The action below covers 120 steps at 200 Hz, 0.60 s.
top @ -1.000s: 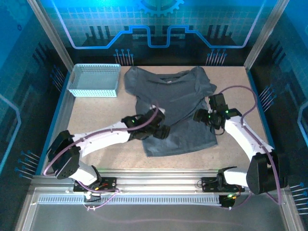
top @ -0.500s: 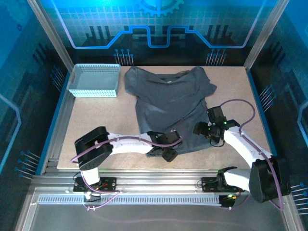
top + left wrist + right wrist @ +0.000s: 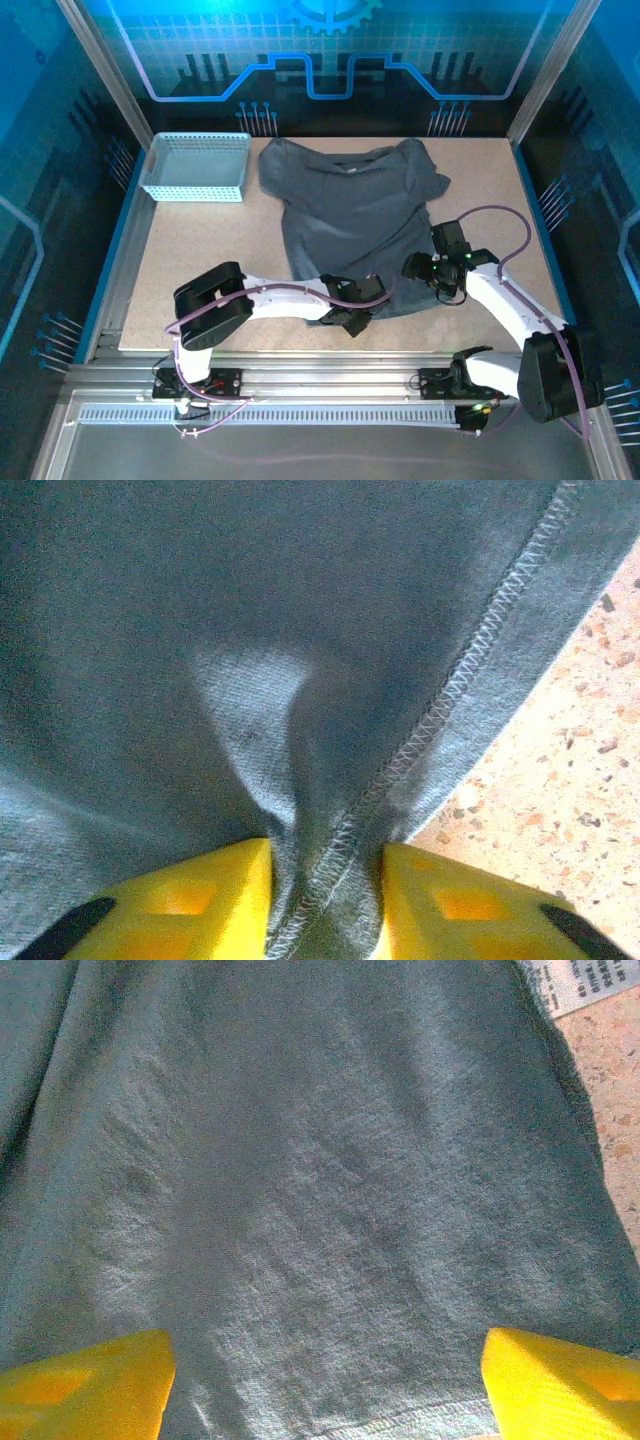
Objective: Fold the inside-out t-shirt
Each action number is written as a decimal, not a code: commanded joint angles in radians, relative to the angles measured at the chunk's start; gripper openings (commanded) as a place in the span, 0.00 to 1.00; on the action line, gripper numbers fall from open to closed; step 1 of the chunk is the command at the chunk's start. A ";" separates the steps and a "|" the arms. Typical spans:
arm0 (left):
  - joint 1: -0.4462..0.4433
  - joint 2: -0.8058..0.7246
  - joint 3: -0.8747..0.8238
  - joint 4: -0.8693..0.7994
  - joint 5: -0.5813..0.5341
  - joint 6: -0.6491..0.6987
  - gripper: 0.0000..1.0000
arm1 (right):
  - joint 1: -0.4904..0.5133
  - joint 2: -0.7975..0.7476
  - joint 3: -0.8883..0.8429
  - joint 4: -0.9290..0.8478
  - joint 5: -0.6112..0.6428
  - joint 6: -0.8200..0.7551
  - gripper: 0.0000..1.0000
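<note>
The inside-out t-shirt (image 3: 350, 200), dark grey, lies flat on the table with its collar at the far side and its hem near the arms. My left gripper (image 3: 355, 308) is at the bottom hem, near its middle. In the left wrist view a fold of the stitched hem (image 3: 330, 860) is bunched between the yellow fingers (image 3: 200, 900), and the left gripper (image 3: 325, 905) is closing on it. My right gripper (image 3: 425, 272) sits at the shirt's lower right corner. In the right wrist view the right gripper (image 3: 325, 1390) stands open, wide over flat cloth (image 3: 300, 1160) and the hem.
A light blue mesh basket (image 3: 195, 166) stands at the far left, beside the shirt's sleeve. Bare speckled table (image 3: 200, 240) runs left of the shirt and along the front edge. A white printed label (image 3: 590, 980) shows at the shirt's edge. Frame posts stand at the back corners.
My left arm swung from the shirt's lower left down to the bottom hem, and its jaws began closing on a fold of cloth. The right gripper shifted slightly nearer the hem and stayed open.
</note>
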 commanded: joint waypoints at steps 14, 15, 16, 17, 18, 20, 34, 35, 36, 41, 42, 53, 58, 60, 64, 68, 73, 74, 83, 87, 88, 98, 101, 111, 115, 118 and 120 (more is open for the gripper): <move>0.010 -0.004 -0.008 -0.007 -0.075 -0.003 0.19 | 0.013 -0.022 0.005 -0.016 0.009 0.012 0.82; 0.010 -0.006 -0.009 -0.005 -0.077 -0.003 0.19 | 0.013 -0.022 0.004 -0.016 0.009 0.012 0.82; 0.010 -0.007 -0.010 -0.004 -0.077 -0.003 0.19 | 0.014 -0.023 0.003 -0.016 0.009 0.013 0.82; 0.010 -0.009 -0.010 -0.004 -0.078 -0.004 0.18 | 0.013 -0.023 0.003 -0.016 0.009 0.013 0.82; 0.010 -0.010 -0.011 -0.002 -0.080 -0.004 0.18 | 0.013 -0.023 0.002 -0.015 0.008 0.013 0.82; 0.010 -0.014 -0.012 0.000 -0.080 -0.005 0.17 | 0.013 -0.025 0.002 -0.014 0.008 0.013 0.82; 0.011 -0.045 -0.019 0.012 -0.086 -0.012 0.12 | 0.013 -0.031 -0.004 -0.010 0.003 0.010 0.82; 0.012 -0.048 -0.019 0.012 -0.086 -0.014 0.12 | 0.012 -0.031 -0.004 -0.010 0.002 0.009 0.82; 0.011 -0.050 -0.018 0.013 -0.086 -0.013 0.12 | 0.014 -0.032 -0.004 -0.009 0.002 0.009 0.82; 0.011 -0.063 -0.019 0.017 -0.085 -0.016 0.11 | 0.014 -0.034 -0.006 -0.008 -0.001 0.006 0.82; 0.011 -0.065 -0.019 0.017 -0.086 -0.016 0.11 | 0.016 -0.035 -0.006 -0.008 -0.002 0.005 0.82; 0.012 -0.092 -0.021 0.028 -0.086 -0.022 0.09 | 0.021 -0.045 -0.011 0.000 -0.003 -0.003 0.82; 0.014 -0.106 -0.022 0.033 -0.082 -0.024 0.09 | 0.025 -0.051 -0.014 0.004 -0.004 -0.006 0.82; 0.015 -0.113 -0.022 0.036 -0.081 -0.025 0.08 | 0.027 -0.053 -0.015 0.004 -0.005 -0.008 0.82; 0.019 -0.123 -0.023 0.040 -0.075 -0.027 0.08 | 0.030 -0.059 -0.017 0.005 -0.005 -0.009 0.83; 0.023 -0.133 -0.024 0.046 -0.069 -0.032 0.07 | 0.033 -0.064 -0.018 0.007 -0.005 -0.012 0.83; 0.028 -0.146 -0.026 0.054 -0.060 -0.037 0.06 | 0.038 -0.071 -0.020 0.009 -0.005 -0.013 0.82; 0.029 -0.150 -0.026 0.055 -0.058 -0.037 0.06 | 0.038 -0.072 -0.021 0.009 -0.005 -0.014 0.82; 0.038 -0.173 -0.035 0.071 -0.041 -0.047 0.05 | 0.047 -0.086 -0.022 0.012 -0.003 -0.018 0.83; 0.045 -0.183 -0.038 0.080 -0.032 -0.052 0.05 | 0.050 -0.093 -0.024 0.012 -0.001 -0.020 0.83; 0.047 -0.186 -0.039 0.081 -0.029 -0.053 0.05 | 0.051 -0.094 -0.024 0.012 0.000 -0.020 0.83; 0.063 -0.208 -0.047 0.097 -0.007 -0.063 0.03 | 0.059 -0.109 -0.027 0.015 0.002 -0.024 0.83; 0.069 -0.215 -0.049 0.101 -0.002 -0.066 0.03 | 0.063 -0.115 -0.028 0.016 0.003 -0.026 0.83; 0.087 -0.233 -0.053 0.116 0.016 -0.075 0.02 | 0.074 -0.137 -0.037 0.029 0.000 -0.032 0.83; 0.097 -0.240 -0.053 0.122 0.024 -0.078 0.02 | 0.080 -0.146 -0.042 0.036 -0.001 -0.034 0.83; 0.103 -0.244 -0.053 0.126 0.033 -0.082 0.02 | 0.084 -0.154 -0.045 0.043 -0.003 -0.037 0.83; 0.108 -0.247 -0.053 0.129 0.038 -0.083 0.01 | 0.089 -0.160 -0.047 0.048 -0.005 -0.038 0.83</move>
